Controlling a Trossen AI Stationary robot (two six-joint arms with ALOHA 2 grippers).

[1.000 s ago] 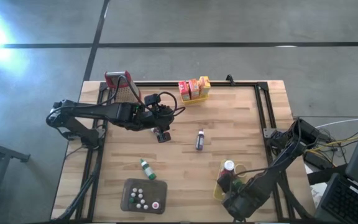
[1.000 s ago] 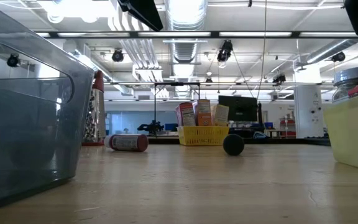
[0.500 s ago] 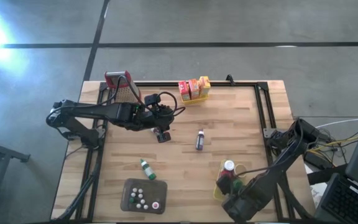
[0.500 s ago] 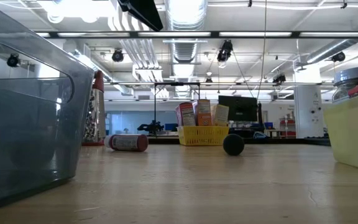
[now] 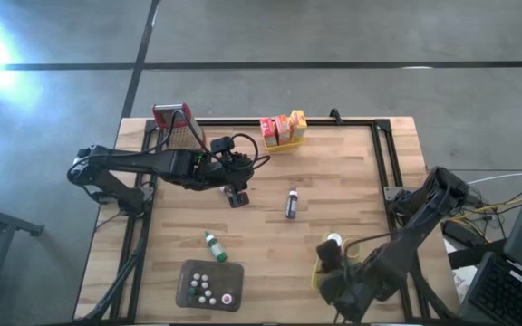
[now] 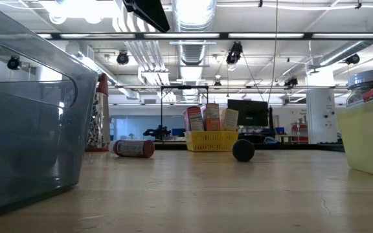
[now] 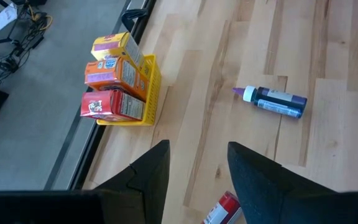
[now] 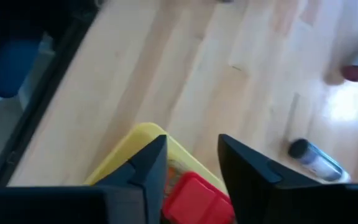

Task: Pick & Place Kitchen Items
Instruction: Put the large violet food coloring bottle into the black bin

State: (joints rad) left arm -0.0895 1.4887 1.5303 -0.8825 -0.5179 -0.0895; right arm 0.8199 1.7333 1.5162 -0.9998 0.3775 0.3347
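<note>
Right gripper [image 8: 188,165] has risen since a second ago, jaws parted and empty, red block [image 8: 194,198] in the yellow basket [image 8: 126,155] right below them (left gripper [image 7: 194,171] unmoved, open too).

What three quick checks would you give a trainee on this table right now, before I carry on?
1. True or false: the far yellow plastic basket holds three small cardboard boxes.
2. The small green and white bottle lies: A) in the grey plastic tray; B) on bare wood; C) between the left gripper's fingers.
3. Which gripper hangs above the near yellow basket with the red block?
Key: 1 true; 2 B; 3 the right gripper.
</note>
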